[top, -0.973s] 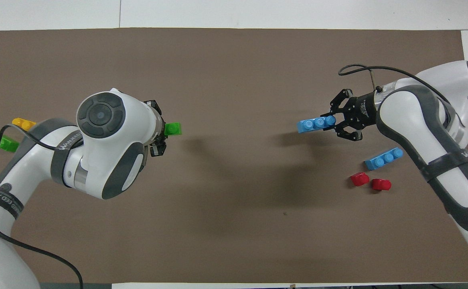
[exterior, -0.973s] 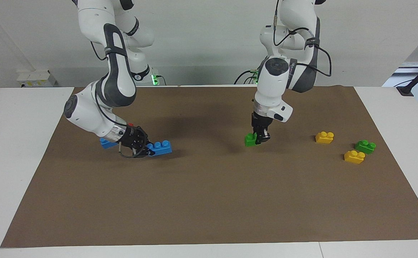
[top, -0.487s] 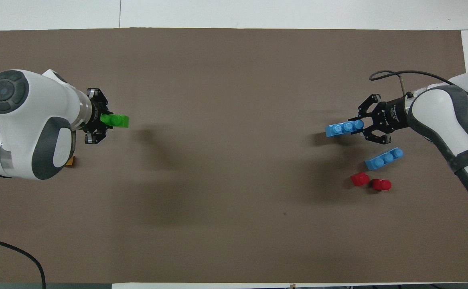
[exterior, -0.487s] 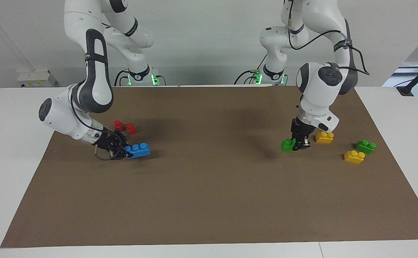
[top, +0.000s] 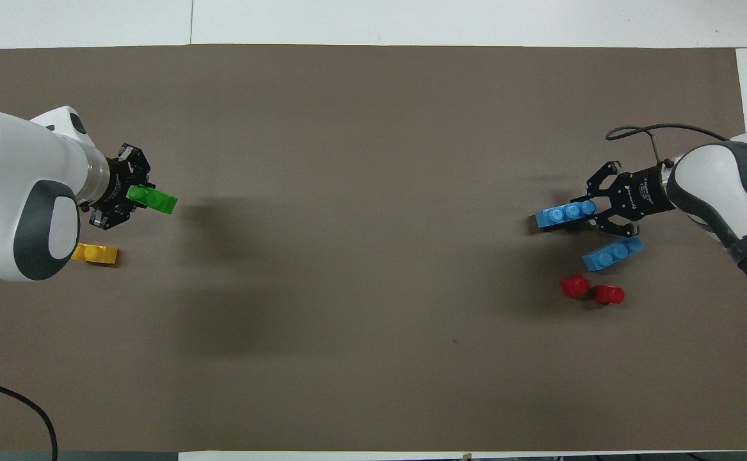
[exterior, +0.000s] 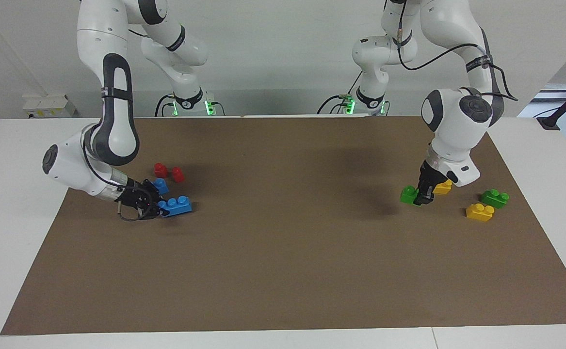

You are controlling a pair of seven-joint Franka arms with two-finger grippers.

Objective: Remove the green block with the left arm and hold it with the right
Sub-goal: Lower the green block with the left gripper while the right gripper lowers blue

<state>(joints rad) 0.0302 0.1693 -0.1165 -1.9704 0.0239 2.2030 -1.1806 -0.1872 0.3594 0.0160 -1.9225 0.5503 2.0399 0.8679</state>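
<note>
Two green blocks, two yellow, two blue, two red, all glossy studded plastic on a brown mat. The left gripper (exterior: pixel 423 198) pinches one green block (exterior: pixel 408 194) near the left arm's table edge; the right gripper (exterior: pixel 154 207) pinches a blue brick (exterior: pixel 176 205).

Green block (top: pixel 153 199) in left end effector (top: pixel 131 198)
</note>
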